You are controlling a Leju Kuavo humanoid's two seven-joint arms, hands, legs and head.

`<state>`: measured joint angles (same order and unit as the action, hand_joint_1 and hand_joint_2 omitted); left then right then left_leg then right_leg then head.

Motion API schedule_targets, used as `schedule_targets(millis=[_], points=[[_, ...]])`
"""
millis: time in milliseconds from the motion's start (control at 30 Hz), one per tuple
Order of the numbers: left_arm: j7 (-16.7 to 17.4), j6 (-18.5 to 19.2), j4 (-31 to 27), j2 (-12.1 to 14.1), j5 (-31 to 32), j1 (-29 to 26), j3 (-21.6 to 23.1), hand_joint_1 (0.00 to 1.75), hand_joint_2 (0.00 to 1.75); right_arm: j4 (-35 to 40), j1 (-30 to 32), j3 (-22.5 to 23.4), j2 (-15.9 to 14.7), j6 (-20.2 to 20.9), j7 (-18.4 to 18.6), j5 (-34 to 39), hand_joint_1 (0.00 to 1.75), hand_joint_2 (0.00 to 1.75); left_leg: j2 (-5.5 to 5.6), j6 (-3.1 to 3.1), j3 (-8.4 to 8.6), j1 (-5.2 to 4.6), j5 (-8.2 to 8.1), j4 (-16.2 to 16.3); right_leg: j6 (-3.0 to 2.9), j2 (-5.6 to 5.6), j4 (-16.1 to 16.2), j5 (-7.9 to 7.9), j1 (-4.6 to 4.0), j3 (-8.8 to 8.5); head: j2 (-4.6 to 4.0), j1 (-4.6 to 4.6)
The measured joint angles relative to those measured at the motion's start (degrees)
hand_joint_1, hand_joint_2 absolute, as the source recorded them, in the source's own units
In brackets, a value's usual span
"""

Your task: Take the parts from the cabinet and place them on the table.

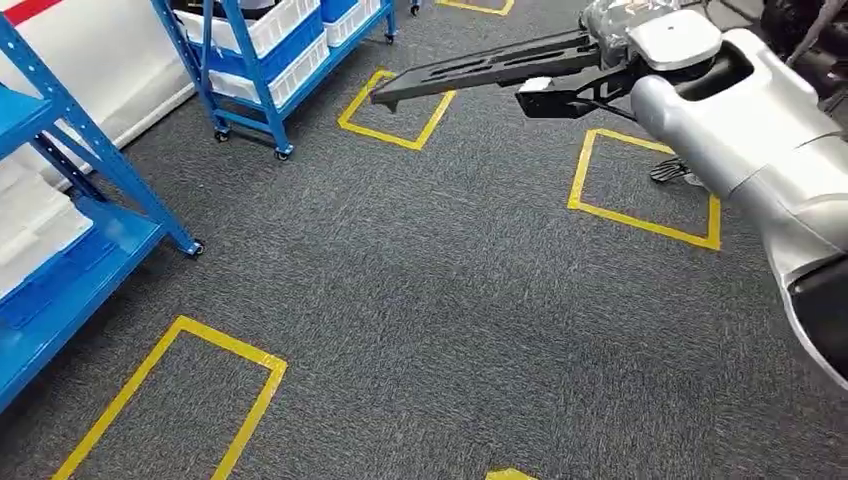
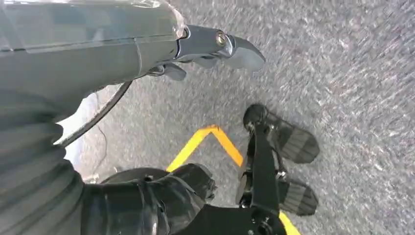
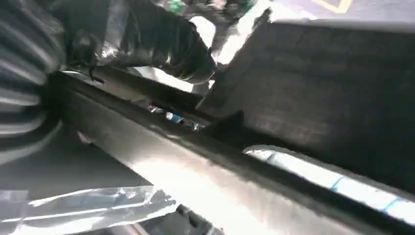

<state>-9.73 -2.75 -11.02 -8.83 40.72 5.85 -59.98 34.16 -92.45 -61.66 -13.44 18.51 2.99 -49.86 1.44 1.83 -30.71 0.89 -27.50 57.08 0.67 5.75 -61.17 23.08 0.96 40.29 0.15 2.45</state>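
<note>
Left hand (image 2: 215, 49) hangs over the carpet, fingers nearly straight, around nothing. Right hand (image 1: 625, 45) grips the long black part (image 1: 480, 70), which sticks out past its fingers. So it's picked, but no counter in sight yet.

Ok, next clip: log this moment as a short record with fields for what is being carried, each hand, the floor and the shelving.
carried: long flat black plastic part, held out over the floor
right hand: at the part's near end, holding it; fingers dark and blurred in the right wrist view
left hand: hanging over the carpet, holding nothing; fingers open, nearly straight
floor: grey carpet with yellow tape squares
shelving: blue metal racks on wheels, white bins on the shelves
</note>
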Motion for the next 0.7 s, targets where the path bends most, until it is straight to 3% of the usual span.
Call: schedule_targets(millis=[33,67,133,167,200,267,300,333,367,467,500,533,567,600,633,667,700], points=[[0.0,0.0,0.0,0.0,0.0,-0.1,0.0,0.00,1.75,0.0,-0.4,-0.1,0.0,0.4,0.1,-0.2,1.75,1.75,-0.58,0.45,0.00,-0.13,0.30,-0.6,0.06,-3.08,-2.0,1.92,-0.27,0.99,-0.02,-0.29],[-0.1,0.1,0.0,0.0,0.0,-0.2,0.0,0.00,1.75,0.0,-0.6,-0.2,0.3,0.8,0.1,-0.3,1.75,1.75,-1.45,0.60,-0.15,-0.27,0.39,-0.7,0.30,-4.60,-5.8,4.25,-0.10,2.59,0.00,-0.22],[-0.5,0.4,0.0,0.0,0.1,-0.4,0.0,0.00,1.75,0.0,-0.6,-0.4,0.3,1.6,0.1,-0.3,1.75,1.75,-3.14,0.62,-0.24,-0.30,0.28,-0.5,0.76,-5.37,-13.5,7.63,0.26,5.51,0.00,-0.26],[-0.6,0.6,0.0,0.0,0.1,-0.4,0.0,0.00,1.75,0.0,-0.6,-0.5,0.3,1.9,0.1,-0.3,1.75,1.75,-3.89,0.60,-0.30,-0.30,0.25,-0.4,1.00,-5.45,-15.3,7.90,0.46,6.07,0.00,-0.22],[-0.9,0.7,0.0,-0.1,0.2,-0.3,0.0,0.00,1.75,0.0,-0.7,-0.7,0.3,2.5,0.1,-0.3,1.75,1.75,-4.58,0.56,-0.31,-0.29,0.15,-0.2,1.21,-5.58,-14.4,6.90,0.62,5.21,-0.02,-0.24],[-1.4,1.1,0.0,-0.2,0.6,-0.3,0.0,0.00,1.75,-0.1,-1.4,-0.8,0.6,3.1,0.2,-0.1,1.75,1.75,-5.69,0.27,-0.32,-0.29,-0.30,0.3,1.27,-6.43,-7.3,3.29,0.82,0.90,0.00,-0.28],[-1.5,1.2,0.0,-0.4,0.7,-0.4,0.0,0.00,1.75,-0.2,-2.4,-0.8,1.2,3.5,0.2,0.3,1.75,1.75,-6.51,-0.13,-0.40,-0.30,-0.75,0.9,1.18,-8.13,-1.7,1.31,0.76,-2.28,0.00,-0.28],[-1.4,1.2,0.0,-0.4,0.8,-0.4,0.0,0.00,1.75,-0.3,-3.4,-0.8,1.6,3.8,0.3,0.3,1.75,1.75,-7.09,-0.62,-0.83,-0.75,-1.14,1.2,0.79,-10.79,-0.4,2.78,-0.32,-2.95,0.00,-0.33],[-1.4,1.2,0.0,-0.4,0.9,-0.4,0.0,0.00,1.75,-0.3,-3.9,-0.8,2.3,4.1,0.5,0.4,1.75,1.75,-7.67,-0.94,-0.90,-0.96,-1.40,1.8,-0.01,-10.00,0.2,2.37,-0.45,-2.62,0.00,-0.22],[-1.1,1.0,0.0,-0.5,1.0,-0.1,0.0,0.00,1.75,-0.5,-4.7,-0.8,2.8,4.6,0.9,0.4,1.75,1.75,-9.68,-1.32,-0.46,-0.86,-1.47,1.5,-0.99,-7.66,0.1,2.18,-0.64,-2.27,0.00,-0.15],[-1.1,1.0,0.0,-0.5,1.0,0.0,0.0,0.00,1.75,-0.5,-4.8,-0.8,3.0,4.6,1.0,0.4,1.75,1.75,-8.13,-1.74,-0.88,-0.43,-2.45,2.0,-1.43,-7.14,0.5,1.92,-0.25,-2.45,0.00,-0.15],[-1.1,1.0,0.0,-0.5,1.0,0.0,0.0,0.00,1.75,-0.5,-5.0,-0.8,3.3,4.6,1.0,0.3,1.75,1.75,-4.84,-1.84,-1.40,-0.15,-3.87,3.6,-1.63,-6.68,0.6,1.82,-0.24,-2.42,0.00,-0.15],[-1.1,1.0,0.0,-0.5,1.0,-0.1,0.0,0.00,1.75,-0.6,-5.0,-0.8,3.4,4.6,1.0,0.3,1.75,1.75,-3.34,-1.90,-2.45,-0.12,-5.40,6.1,-1.95,-6.37,0.6,1.73,-0.20,-2.35,0.00,-0.11],[-1.1,1.0,0.0,-0.6,1.0,-0.3,0.0,0.00,1.75,-0.6,-5.0,-0.9,3.7,4.6,1.2,0.3,1.75,1.75,-2.24,-2.04,-5.04,-0.04,-8.23,11.9,-2.15,-5.56,0.6,1.69,-0.23,-2.24,0.00,-0.13],[-1.1,1.0,0.0,-0.7,1.0,-0.5,0.0,0.00,1.75,-0.6,-4.9,-1.0,4.0,4.6,1.2,0.3,1.75,1.75,-1.97,-2.16,-7.30,-0.04,-9.97,16.8,-2.26,-4.65,0.6,1.65,-0.32,-2.19,0.00,-0.13],[-1.1,1.0,0.0,-0.7,1.0,-0.5,0.0,0.00,1.75,-0.7,-4.9,-1.0,4.0,4.7,1.1,0.3,1.75,1.75,-1.92,-2.15,-8.62,-0.04,-10.30,19.5,-2.29,-3.86,0.6,1.63,-0.41,-2.19,-0.02,-0.13],[-1.1,1.0,0.0,-0.7,1.0,-0.6,0.0,0.00,1.75,-0.7,-4.9,-1.1,4.1,4.7,1.0,0.3,1.75,1.75,-1.91,-2.03,-8.78,-0.04,-9.25,19.4,-2.31,-3.03,0.6,1.61,-0.45,-2.20,0.00,-0.13]])
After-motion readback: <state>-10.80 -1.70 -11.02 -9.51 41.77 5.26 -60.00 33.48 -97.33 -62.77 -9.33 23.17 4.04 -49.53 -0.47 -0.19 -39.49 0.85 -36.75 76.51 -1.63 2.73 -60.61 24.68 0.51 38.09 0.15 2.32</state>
